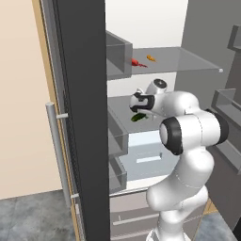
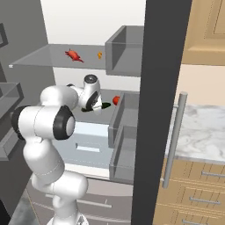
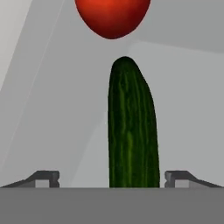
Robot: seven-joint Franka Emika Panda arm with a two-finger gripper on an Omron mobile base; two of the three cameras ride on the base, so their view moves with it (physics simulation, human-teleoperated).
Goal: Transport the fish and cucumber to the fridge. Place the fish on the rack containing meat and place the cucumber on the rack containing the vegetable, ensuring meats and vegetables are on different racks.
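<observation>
Clearly the gripper [image 3: 112, 177] stands wide open, its two dark fingertips [image 3: 46, 177] well apart on either side of the cucumber [image 3: 132, 131] with a gap at each side, so nothing is clamped. The cucumber lies on the middle glass shelf [image 1: 123, 123] of the fridge [image 2: 162, 110], pointing away from the hand toward the vegetable [image 3: 113, 16], a red ball just beyond its far end. From the base cameras the hand [image 1: 141, 102] reaches into the white interior over that shelf, the cucumber [image 1: 138, 117] showing beneath it and the vegetable [image 2: 116, 100] beside it. On the shelf above, the fish [image 1: 137, 63] lies near the meat [image 1: 150, 58], the two apart.
</observation>
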